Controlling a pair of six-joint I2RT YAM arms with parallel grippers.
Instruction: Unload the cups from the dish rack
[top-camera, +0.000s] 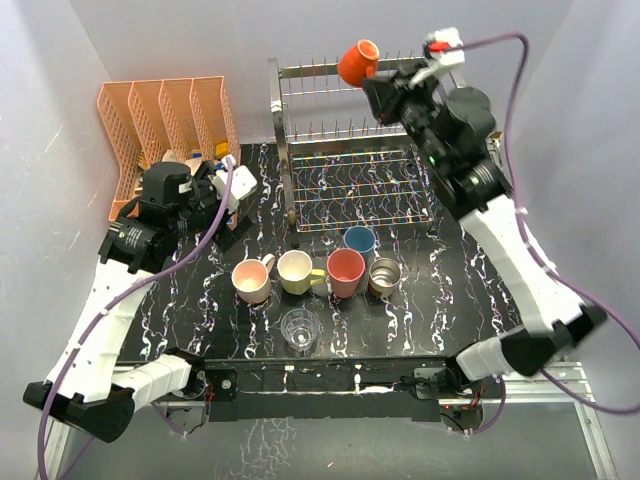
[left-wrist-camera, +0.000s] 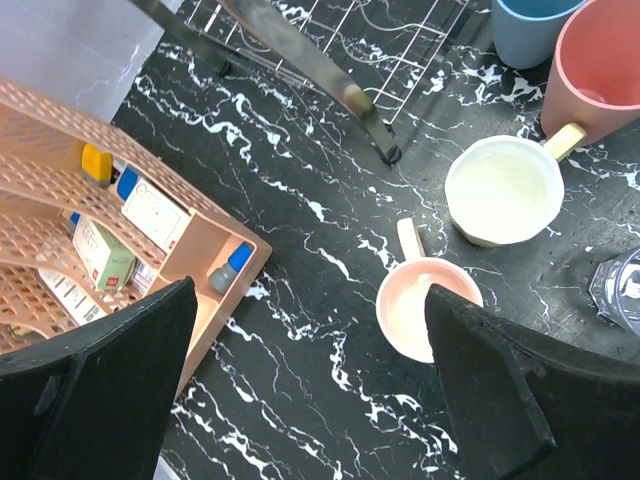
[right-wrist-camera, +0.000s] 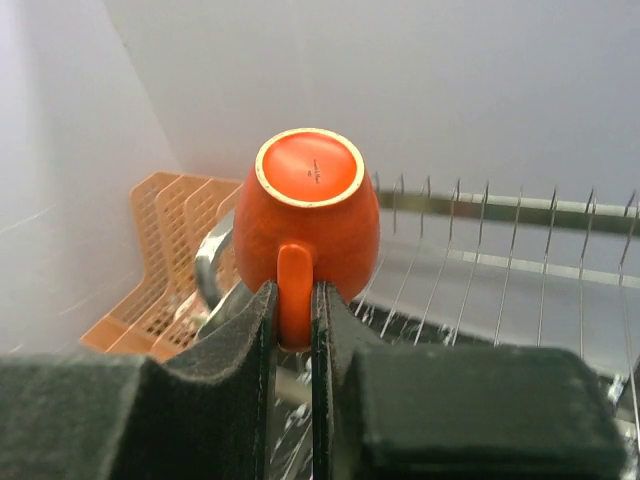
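My right gripper (top-camera: 375, 80) is shut on the handle of the small orange mug (top-camera: 357, 62), held upside down above the top tier of the chrome dish rack (top-camera: 300, 130); the right wrist view shows the mug (right-wrist-camera: 308, 205) pinched between my fingers (right-wrist-camera: 255, 340). On the table stand the pale pink mug (top-camera: 250, 280), yellow mug (top-camera: 296, 271), salmon-red cup (top-camera: 346, 272), steel cup (top-camera: 384, 277), light blue tumbler (top-camera: 359, 241) and clear glass (top-camera: 299, 329). My left gripper (top-camera: 228, 205) is open and empty, left of the rack, above the pink mug (left-wrist-camera: 410, 308).
A peach slotted organizer (top-camera: 165, 125) with small boxes and bottles stands at the back left, also seen in the left wrist view (left-wrist-camera: 120, 230). White walls close in the back and sides. The rack's foot (left-wrist-camera: 370, 120) lies near the yellow mug (left-wrist-camera: 502, 190).
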